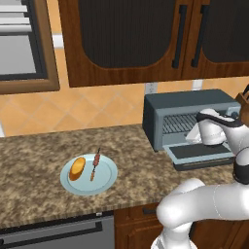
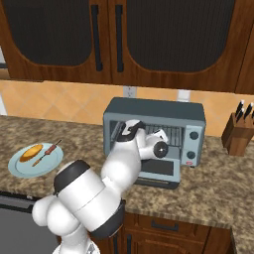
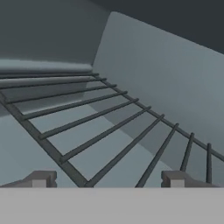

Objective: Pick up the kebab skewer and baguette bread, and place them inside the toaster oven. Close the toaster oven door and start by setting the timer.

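Observation:
The toaster oven (image 1: 189,104) (image 2: 154,111) stands on the counter with its door (image 1: 199,154) (image 2: 158,171) folded down flat. My hand (image 1: 210,130) (image 2: 149,144) reaches into its mouth. My gripper (image 3: 108,179) is open just above the wire rack (image 3: 100,127), with nothing between the fingertips (image 3: 41,178). Far to the left, a pale blue plate (image 1: 108,182) (image 2: 20,171) holds the golden baguette bread (image 1: 77,168) (image 2: 31,152). Beside the loaf lies the thin kebab skewer (image 1: 95,165) (image 2: 47,151).
A wooden knife block (image 2: 238,131) stands right of the oven. Round knobs (image 2: 193,135) run down the oven's right side. Dark wooden cabinets (image 1: 126,39) hang overhead. A dark appliance front (image 1: 58,236) sits below the counter edge.

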Controlling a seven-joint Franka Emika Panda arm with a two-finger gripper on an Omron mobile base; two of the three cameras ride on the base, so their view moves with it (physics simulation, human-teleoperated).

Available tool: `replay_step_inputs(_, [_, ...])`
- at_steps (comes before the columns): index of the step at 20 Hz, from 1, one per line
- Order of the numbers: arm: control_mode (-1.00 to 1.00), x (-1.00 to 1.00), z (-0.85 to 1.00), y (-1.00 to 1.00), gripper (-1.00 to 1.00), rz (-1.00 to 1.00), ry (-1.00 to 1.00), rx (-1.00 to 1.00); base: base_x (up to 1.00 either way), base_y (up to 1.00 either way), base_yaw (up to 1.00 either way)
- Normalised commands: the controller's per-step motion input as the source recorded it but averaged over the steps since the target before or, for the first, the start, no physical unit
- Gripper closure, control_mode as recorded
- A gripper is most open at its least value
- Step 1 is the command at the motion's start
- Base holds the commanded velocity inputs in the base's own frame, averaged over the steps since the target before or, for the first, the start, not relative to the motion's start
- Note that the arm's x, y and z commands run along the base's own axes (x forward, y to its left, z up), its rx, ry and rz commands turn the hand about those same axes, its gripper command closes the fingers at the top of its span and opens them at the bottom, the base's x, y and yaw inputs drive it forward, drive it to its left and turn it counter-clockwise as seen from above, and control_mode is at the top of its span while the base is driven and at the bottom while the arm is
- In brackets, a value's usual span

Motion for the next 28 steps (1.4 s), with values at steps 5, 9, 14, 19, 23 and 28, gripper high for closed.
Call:
replay_step_inputs(5, [-1.0,0.37,-0.14,-0.01,-1.0,0.0,0.0,0.0,0.0,0.0,0.0])
replay_step_inputs(9, [-1.0,0.13,-0.28,-0.01,-1.0,0.0,0.0,0.0,0.0,0.0,0.0])
replay_step_inputs(14, [-1.0,0.0,-0.39,0.0,-1.0,0.0,0.0,-0.03,0.0,0.0,0.0])
replay_step_inputs(19, [-1.0,-0.08,-0.43,0.0,-1.0,0.0,0.0,0.0,0.0,0.0,0.0])
replay_step_inputs(23, [-1.0,0.04,-0.39,0.0,1.0,0.0,-0.03,0.0,0.0,0.0,0.0])
replay_step_inputs(28, [-1.0,0.11,-0.25,0.0,1.0,0.0,-0.06,0.08,0.0,0.0,0.0])
